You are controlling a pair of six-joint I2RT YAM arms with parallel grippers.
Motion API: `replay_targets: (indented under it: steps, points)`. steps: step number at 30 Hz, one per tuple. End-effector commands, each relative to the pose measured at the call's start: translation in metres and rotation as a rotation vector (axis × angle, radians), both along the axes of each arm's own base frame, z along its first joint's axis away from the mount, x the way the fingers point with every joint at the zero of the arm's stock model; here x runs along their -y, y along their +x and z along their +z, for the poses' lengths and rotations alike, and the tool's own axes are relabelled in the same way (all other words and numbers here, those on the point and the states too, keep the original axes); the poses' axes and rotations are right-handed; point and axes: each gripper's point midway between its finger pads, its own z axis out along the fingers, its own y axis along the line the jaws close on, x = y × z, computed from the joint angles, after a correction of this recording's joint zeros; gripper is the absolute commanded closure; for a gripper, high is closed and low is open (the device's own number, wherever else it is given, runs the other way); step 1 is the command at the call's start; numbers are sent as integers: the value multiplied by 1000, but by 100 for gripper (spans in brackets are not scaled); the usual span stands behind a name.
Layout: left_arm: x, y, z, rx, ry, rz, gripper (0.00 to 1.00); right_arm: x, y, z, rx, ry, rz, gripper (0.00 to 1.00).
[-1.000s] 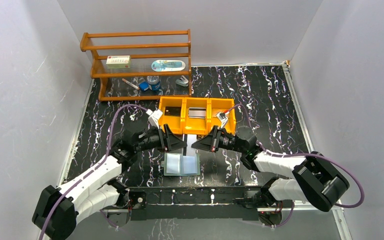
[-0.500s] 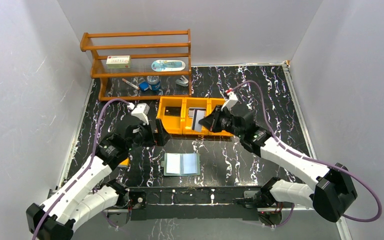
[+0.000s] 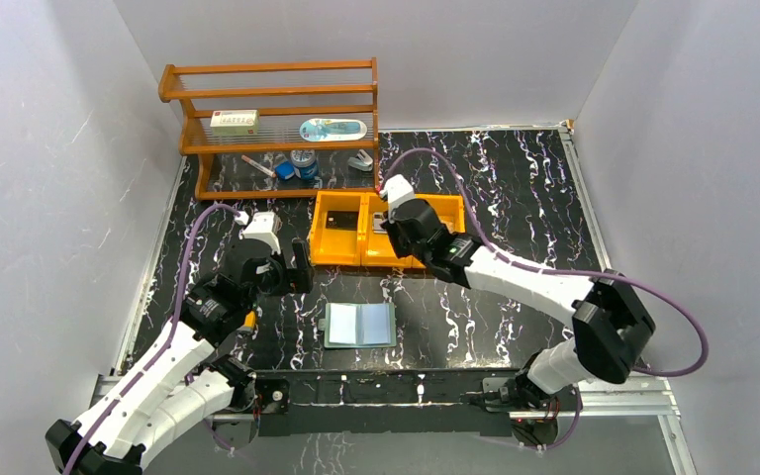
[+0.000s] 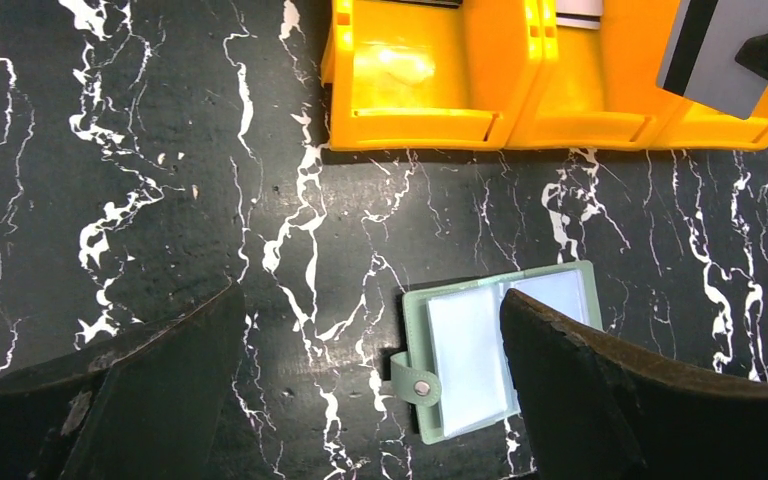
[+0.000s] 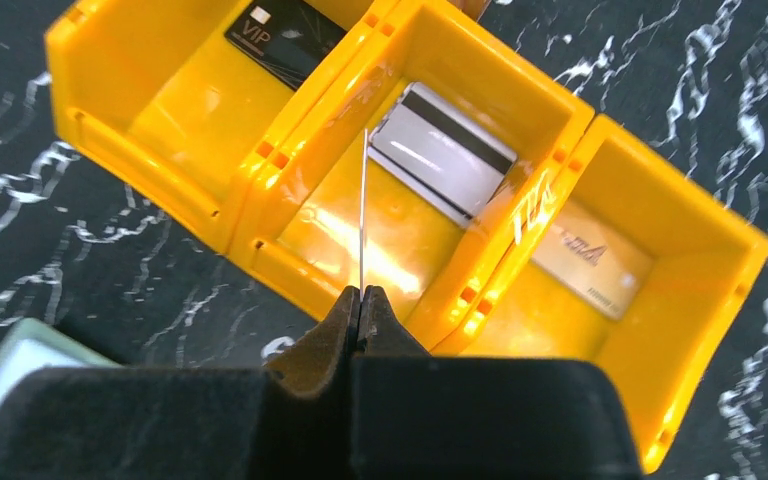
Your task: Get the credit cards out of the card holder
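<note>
Your right gripper (image 5: 362, 297) is clenched on a thin card (image 5: 362, 210), pinched by its lower edge. From the wrist it is seen edge-on, as a single bright line. It hangs over the middle compartment of the orange tray (image 5: 150, 165), where a silver-grey card (image 5: 443, 150) already lies flat. A black card (image 5: 285, 40) lies in one end compartment and a tan card (image 5: 585, 255) in the other.

To finish this drop cleanly, I judge you should keep the card between the two dividers, bring it low and tip it towards flat before you let go. Released upright, it may lean on a wall or skip out.

The card holder (image 4: 500, 345) lies open on the table (image 4: 160, 150), apart from the tray and nearer the arm bases. Your left gripper (image 4: 370, 310) hovers beside it, spread wide and holding nothing.

The held card's face is barely visible: the left wrist catches only a grey corner with a dark stripe, cut off at the frame edge. One finger of the left gripper hides part of the holder, and its pockets are pale and glossy. You cannot tell whether a card is left inside.
</note>
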Motion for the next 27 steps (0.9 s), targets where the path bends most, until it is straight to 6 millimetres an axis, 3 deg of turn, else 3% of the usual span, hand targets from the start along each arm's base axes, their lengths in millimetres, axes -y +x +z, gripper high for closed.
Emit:
replay_targets:
  steps: [1,12,27]
  points:
    - [-11,3,0,13,44,33,2,-6,34,33,239,-147,42,100]
    - [-13,3,-5,-16,75,37,2,-39,71,8,332,-442,236,100]
    - [-12,2,-6,-20,74,32,2,-39,97,-20,366,-655,334,98]
